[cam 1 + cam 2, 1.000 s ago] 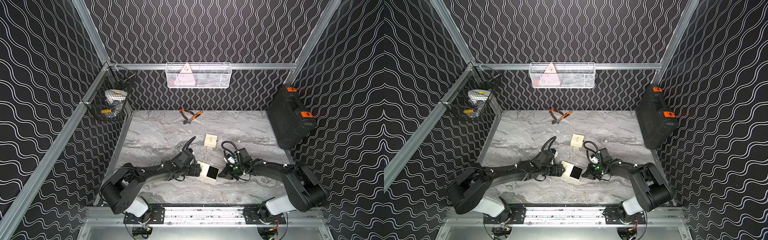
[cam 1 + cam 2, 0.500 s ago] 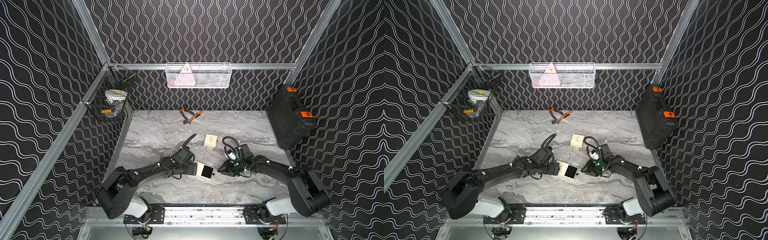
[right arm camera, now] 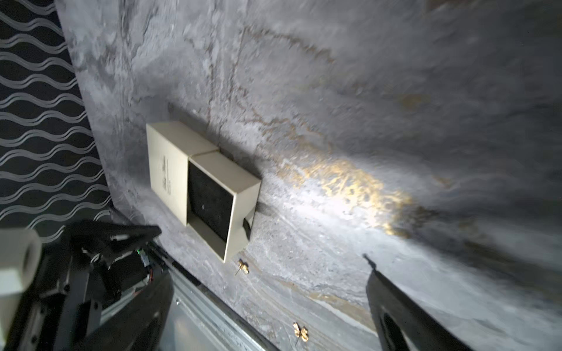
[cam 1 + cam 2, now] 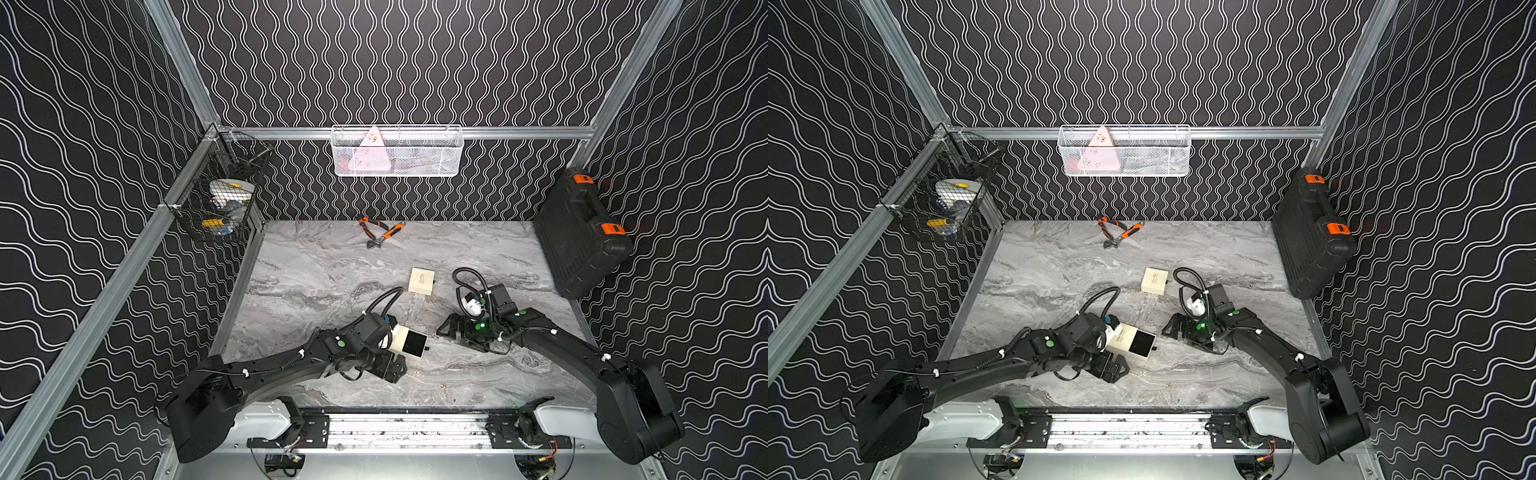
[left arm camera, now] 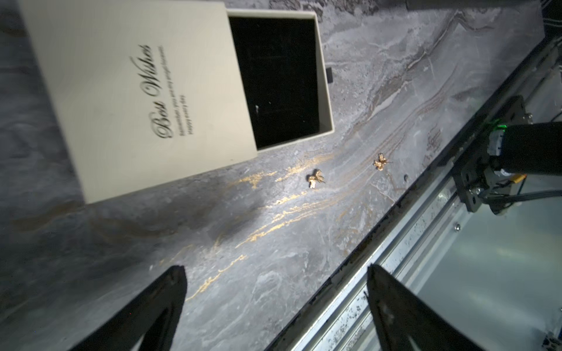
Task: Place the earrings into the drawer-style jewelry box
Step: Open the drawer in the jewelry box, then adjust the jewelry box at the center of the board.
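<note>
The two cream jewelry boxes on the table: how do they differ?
The nearer box has its drawer slid out, black lining exposed; the farther box is shut, showing only its cream top. The nearer box looks longer with the drawer extended; the farther box is a compact square. "Best Wishes" reads on the nearer box; the farther box's lid print is illegible. Both are cream, each with a small dark pull tab.

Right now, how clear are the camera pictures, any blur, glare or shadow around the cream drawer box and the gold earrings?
Left wrist view: the cream cardboard drawer-style box is soft, the two tiny gold earrings stay readable, a shadow darkens the grey marble tabletop. Right wrist view: motion-blurred, with a warm glare patch on the tabletop. Both top views: sharp, evenly lit, earrings mere specks.
</note>
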